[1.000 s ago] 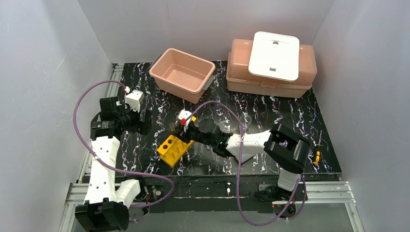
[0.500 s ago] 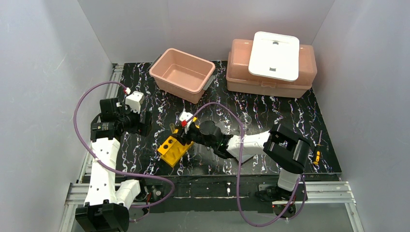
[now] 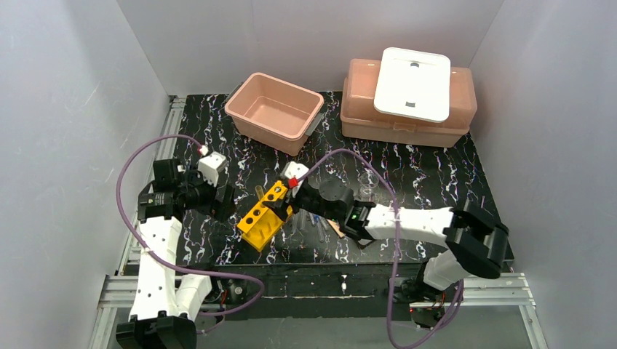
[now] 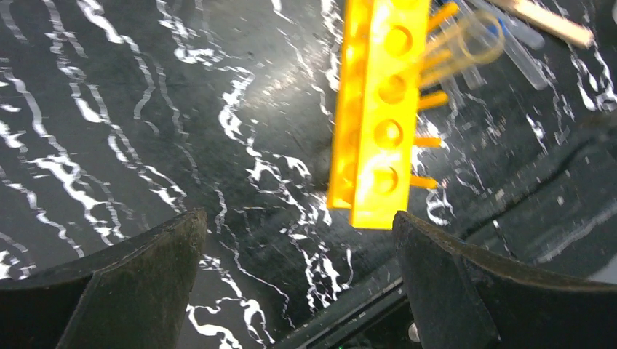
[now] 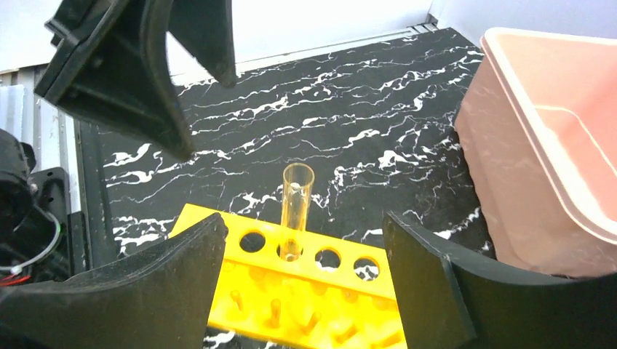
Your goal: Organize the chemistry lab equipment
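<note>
Rack: yellow rack [image 3: 262,217] sits on the black marbled table [image 3: 218,138], near the front edge, between the two grippers.
Rack detail: a row of round holes on top and short pegs on the lower tier.
Tube: one clear tube [image 5: 297,207] stands roughly upright in a hole of the rack, mouth up.
Right gripper [image 5: 302,240]: spread wide, one finger [image 5: 182,269] on each side of the tube and clear of the glass. It has hold of nothing.
Left gripper [image 4: 298,225]: fully spread and empty, over bare table just left of the rack, pointing at the rack's end.
Loose glassware: more clear tubes [image 4: 527,62] lie flat on the table just right of the rack. They are blurred, and one shows a blue end.
Stick: wooden stick [image 3: 336,229] lies flat beside those tubes, under the right arm's wrist.
Beaker: small clear beaker [image 3: 367,185] stands behind the right arm, apart from the rack.
Open tub: pink tub [image 3: 275,113] at the back centre, well apart from the rack.
Closed tub: second pink tub [image 3: 407,120] at the back right, with a white lid [image 3: 412,83] resting on top.
</note>
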